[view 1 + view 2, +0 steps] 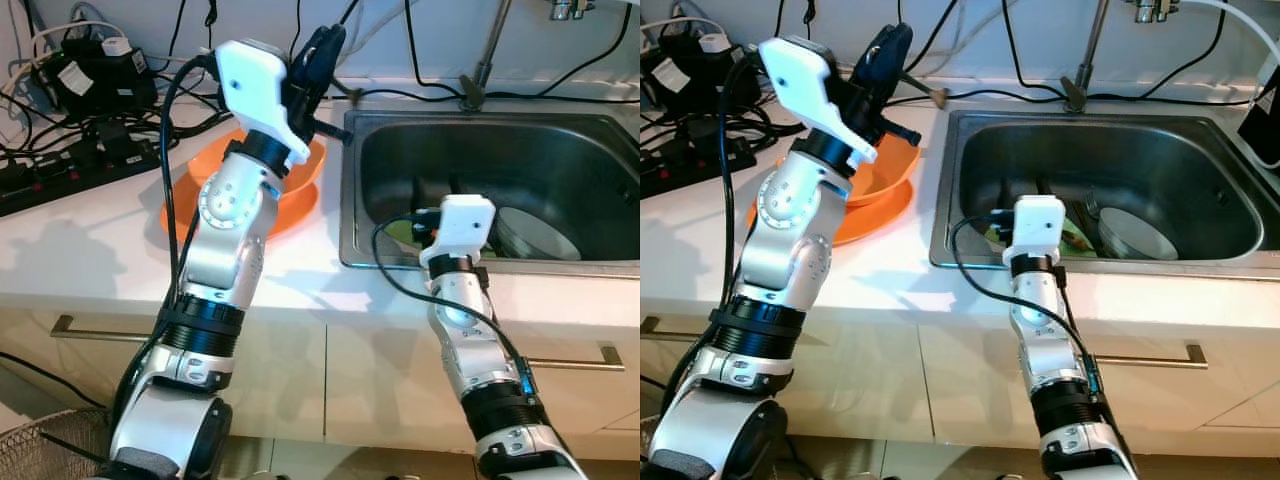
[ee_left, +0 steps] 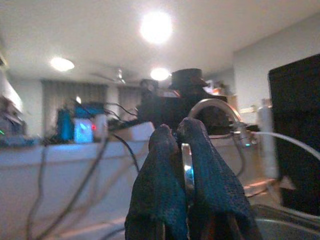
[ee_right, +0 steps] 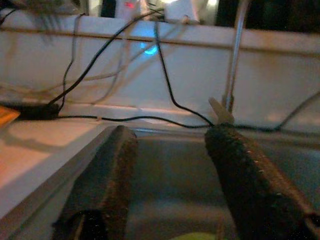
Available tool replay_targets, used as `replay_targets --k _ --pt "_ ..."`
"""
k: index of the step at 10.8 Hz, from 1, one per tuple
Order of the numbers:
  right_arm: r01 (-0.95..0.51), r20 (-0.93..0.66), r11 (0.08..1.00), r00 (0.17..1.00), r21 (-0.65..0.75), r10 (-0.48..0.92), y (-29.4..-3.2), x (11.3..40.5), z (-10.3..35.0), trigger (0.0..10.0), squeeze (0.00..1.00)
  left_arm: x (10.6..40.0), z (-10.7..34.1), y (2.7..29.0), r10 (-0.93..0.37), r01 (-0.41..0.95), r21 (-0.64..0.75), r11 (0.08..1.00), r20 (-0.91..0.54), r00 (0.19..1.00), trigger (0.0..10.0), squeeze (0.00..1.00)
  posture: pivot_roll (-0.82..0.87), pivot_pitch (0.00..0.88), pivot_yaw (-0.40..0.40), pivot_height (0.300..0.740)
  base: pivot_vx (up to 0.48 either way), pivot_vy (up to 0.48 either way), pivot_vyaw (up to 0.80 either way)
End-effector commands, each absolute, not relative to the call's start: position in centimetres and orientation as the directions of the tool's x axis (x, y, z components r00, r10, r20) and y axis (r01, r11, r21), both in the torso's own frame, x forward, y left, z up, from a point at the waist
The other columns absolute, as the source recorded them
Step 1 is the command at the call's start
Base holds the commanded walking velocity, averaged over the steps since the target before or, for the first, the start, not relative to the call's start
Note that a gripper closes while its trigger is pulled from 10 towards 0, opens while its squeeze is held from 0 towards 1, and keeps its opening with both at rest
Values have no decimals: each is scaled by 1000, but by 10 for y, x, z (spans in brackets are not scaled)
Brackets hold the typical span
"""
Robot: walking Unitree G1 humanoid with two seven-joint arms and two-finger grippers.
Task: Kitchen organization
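Above the orange bowl (image 1: 300,185), at ten o'clock from the steel sink (image 1: 480,135), the left gripper (image 1: 318,55) is clamped on a thin shiny utensil (image 2: 187,167), judged mid-transfer. The right gripper (image 3: 172,185) is held spread over the basin, where a smooth round plate (image 1: 1135,235) is to be grasped next.

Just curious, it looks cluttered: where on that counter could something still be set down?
Bare white counter runs along the front edge, before the orange bowl, and between the bowl and the sink. The back left corner is crowded with power strips and cables.
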State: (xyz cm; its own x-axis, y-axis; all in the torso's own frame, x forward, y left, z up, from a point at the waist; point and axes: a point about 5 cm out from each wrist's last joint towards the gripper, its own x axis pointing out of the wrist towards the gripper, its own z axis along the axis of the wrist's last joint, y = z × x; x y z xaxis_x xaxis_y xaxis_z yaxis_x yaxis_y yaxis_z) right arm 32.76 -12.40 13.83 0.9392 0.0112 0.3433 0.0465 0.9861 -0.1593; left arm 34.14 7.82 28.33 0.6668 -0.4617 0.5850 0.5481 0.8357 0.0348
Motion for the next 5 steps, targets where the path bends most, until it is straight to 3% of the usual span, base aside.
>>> replay_targets --k 1,5 --pt "57 289 969 957 -240 16 -127 327 125 10000 1000 338 288 76 -490 607 1 795 590 642 10000 0 32 7 64 740 0 0 0" --pt "66 321 935 946 -350 53 -122 328 128 10000 1000 334 269 62 -586 681 -6 733 502 636 10000 0 24 0 68 740 0 0 0"
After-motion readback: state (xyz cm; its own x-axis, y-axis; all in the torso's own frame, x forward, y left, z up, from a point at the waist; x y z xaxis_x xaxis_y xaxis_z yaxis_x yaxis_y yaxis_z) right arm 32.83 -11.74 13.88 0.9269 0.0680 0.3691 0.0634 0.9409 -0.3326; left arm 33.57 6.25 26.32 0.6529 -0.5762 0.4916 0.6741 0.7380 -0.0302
